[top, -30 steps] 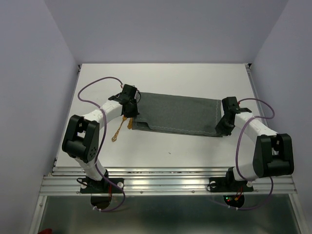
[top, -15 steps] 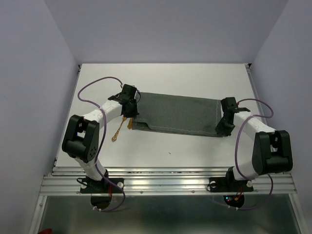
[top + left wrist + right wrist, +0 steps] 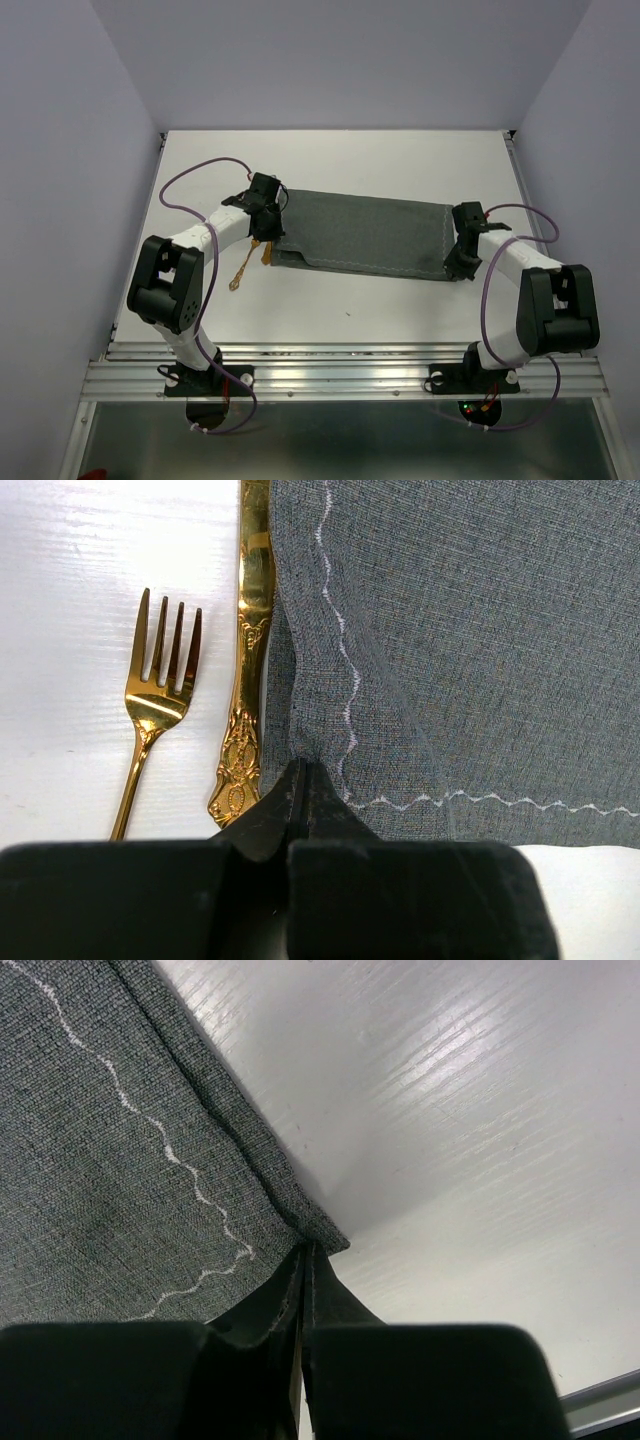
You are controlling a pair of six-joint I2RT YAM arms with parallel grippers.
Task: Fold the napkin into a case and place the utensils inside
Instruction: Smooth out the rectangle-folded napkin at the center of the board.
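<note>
Clerk: Edges and free room, first entry?

Checker: Napkin [image 3: 365, 235], dark grey, one; it lay as a wide folded band across the middle of the white counter [image 3: 400, 310], with pale wavy stitching inside the hem. Left tool [image 3: 300, 780] was closed tight on the cloth's left end by a stitched corner, where the fabric puckered at the tips. Right tool [image 3: 303, 1260] was pinched shut on the near right corner. Bare counter lay beyond the far hem and between the cloth and the arm bases.

Clerk: Utensils?

Checker: Utensils [image 3: 241, 270], gold, two, were on the counter just left of the napkin. Fork [image 3: 155, 695] lay apart from the cloth. Ornate handle [image 3: 250, 650] ran right alongside the cloth's left edge.

Clerk: Hidden or unclear?

Checker: The fork's stem was cut off by the tool body. The ornate piece's working end ran out of frame, so its kind could not be told. Nor could the number of cloth layers.

Clerk: Surface and room?

Checker: The counter was white and faintly grained. Plain lilac walls [image 3: 330, 60] stood on three sides. Metal rail [image 3: 340, 375] ran along the near edge. Purple cables [image 3: 190, 175] looped from both arms.
</note>
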